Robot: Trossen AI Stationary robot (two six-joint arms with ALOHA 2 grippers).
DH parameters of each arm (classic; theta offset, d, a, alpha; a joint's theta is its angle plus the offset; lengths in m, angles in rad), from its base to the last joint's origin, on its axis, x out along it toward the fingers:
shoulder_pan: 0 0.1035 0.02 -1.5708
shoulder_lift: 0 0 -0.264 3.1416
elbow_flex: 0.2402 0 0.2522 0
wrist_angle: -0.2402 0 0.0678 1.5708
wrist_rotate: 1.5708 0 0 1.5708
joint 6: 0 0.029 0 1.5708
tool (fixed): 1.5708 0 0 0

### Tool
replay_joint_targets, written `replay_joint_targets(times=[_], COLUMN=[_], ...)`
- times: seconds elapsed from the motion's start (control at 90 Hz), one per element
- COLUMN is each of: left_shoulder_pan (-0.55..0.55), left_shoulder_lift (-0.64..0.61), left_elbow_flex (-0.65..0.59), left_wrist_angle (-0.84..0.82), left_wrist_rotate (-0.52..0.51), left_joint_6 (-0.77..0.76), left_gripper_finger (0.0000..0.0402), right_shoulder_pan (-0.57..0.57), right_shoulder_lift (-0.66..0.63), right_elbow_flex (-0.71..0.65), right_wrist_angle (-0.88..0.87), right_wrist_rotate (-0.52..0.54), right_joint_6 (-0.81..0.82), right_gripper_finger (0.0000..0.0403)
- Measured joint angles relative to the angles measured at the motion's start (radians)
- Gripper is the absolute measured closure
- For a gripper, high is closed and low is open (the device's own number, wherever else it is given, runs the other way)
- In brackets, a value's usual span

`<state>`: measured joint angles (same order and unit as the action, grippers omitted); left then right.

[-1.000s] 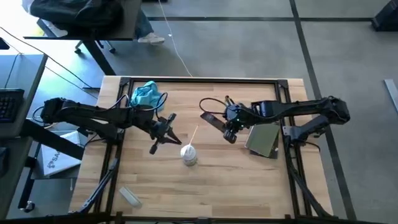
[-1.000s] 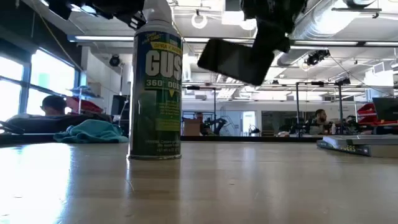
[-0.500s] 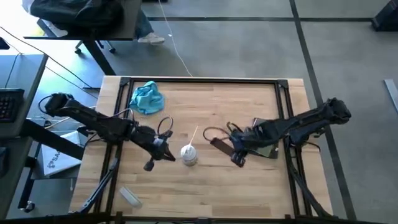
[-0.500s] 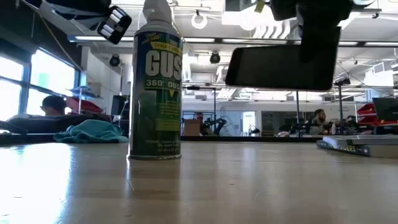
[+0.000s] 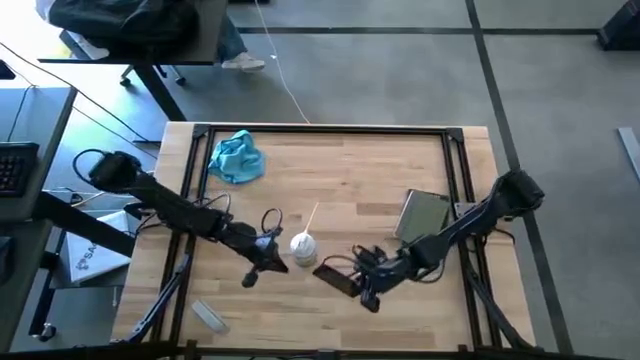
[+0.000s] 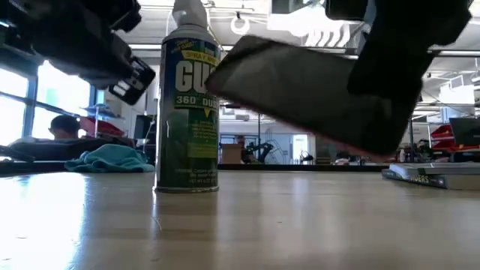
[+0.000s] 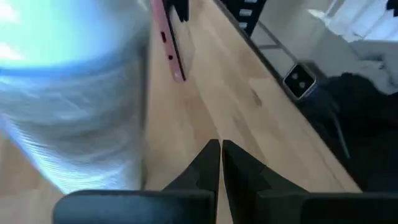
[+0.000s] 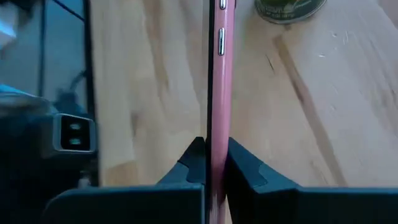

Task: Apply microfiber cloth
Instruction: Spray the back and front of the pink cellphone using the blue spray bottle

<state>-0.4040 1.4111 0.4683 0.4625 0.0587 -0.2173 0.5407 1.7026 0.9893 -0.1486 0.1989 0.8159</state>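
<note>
**Over the desk: phone clamped low, cloth alone in the far corner**

At the far left corner of the desk the microfiber cloth lies crumpled, teal, well apart from both arms; from table height it shows as a soft heap behind and to the left of the spray can.

Nearer the front, the left end effector hangs just beside the spray can, on its left. Its fingers are pressed together with nothing between them, and the can fills that arm's own camera as a pale blur.

The can stands upright, its green label reading "GUS" in the low view, a thin white straw slanting away from its top.

Right of the can, the right end effector is clamped on a phone, dark-faced with a pink edge, held tilted above the wood. Farther right, a flat grey-green pad rests near the desk's right rail. A small pale object lies at the front left.
</note>
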Motion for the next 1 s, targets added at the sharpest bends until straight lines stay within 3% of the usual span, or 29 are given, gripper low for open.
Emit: replay_joint_targets(times=[0.211,0.422,0.578,0.733,1.0], left_shoulder_pan=[-0.004,0.018,0.069,0.153,0.369], left_shoulder_lift=[0.143,0.156,0.156,0.156,0.156], left_elbow_flex=[0.0,0.0,0.0,0.0,0.0], left_wrist_angle=[0.146,0.17,0.126,0.112,0.137], left_wrist_rotate=[-0.08,-0.201,-0.218,-0.224,-0.213], left_joint_6=[-0.041,-0.022,-0.007,0.076,0.259], left_gripper_finger=[0.0402,0.0402,0.0402,0.0402,0.0402], right_shoulder_pan=[-0.017,-0.047,-0.076,-0.108,-0.157], right_shoulder_lift=[0.066,0.063,0.063,0.063,0.049], right_elbow_flex=[0.043,0.062,0.065,0.065,0.065], right_wrist_angle=[-0.006,-0.04,-0.065,-0.127,-0.181], right_wrist_rotate=[0.1,0.19,0.195,0.237,0.208], right_joint_6=[-0.073,-0.158,-0.193,-0.202,-0.22], right_gripper_finger=[0.0402,0.0402,0.0402,0.0402,0.0402])
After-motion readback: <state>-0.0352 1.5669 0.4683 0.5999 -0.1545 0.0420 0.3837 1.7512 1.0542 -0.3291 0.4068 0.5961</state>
